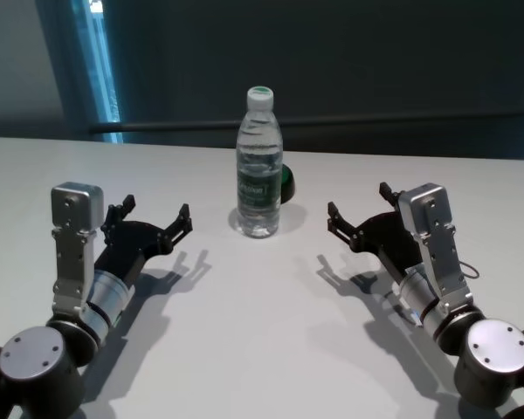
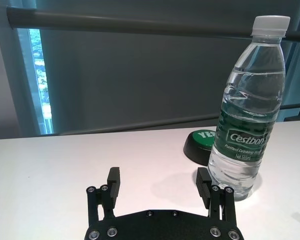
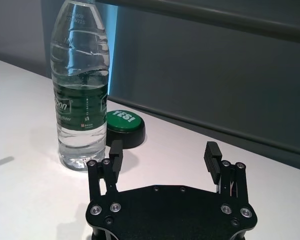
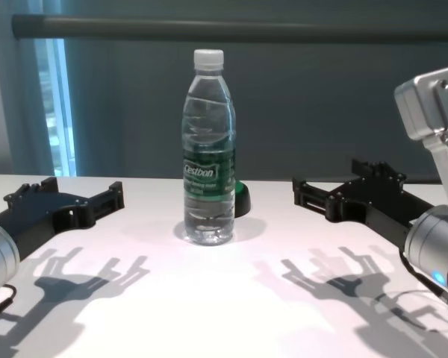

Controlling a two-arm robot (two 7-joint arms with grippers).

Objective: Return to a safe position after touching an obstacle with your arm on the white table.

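The obstacle, a tall clear water bottle (image 1: pixel 259 175) with a white cap and a green "Cestbon" label, stands upright on the white table (image 1: pixel 262 340) at centre back. My left gripper (image 1: pixel 157 209) is open and empty, low over the table to the bottle's left, apart from it. My right gripper (image 1: pixel 358 201) is open and empty to the bottle's right, also apart. The left wrist view shows the left gripper (image 2: pixel 158 175) with the bottle (image 2: pixel 245 125) just beyond one fingertip. The right wrist view shows the right gripper (image 3: pixel 164 147) with the bottle (image 3: pixel 82 90) beyond it.
A small dark round button with a green "YES!" top (image 1: pixel 286 182) sits right behind the bottle, also in the right wrist view (image 3: pixel 124 125). A dark wall with a horizontal rail (image 4: pixel 231 28) runs behind the table's far edge.
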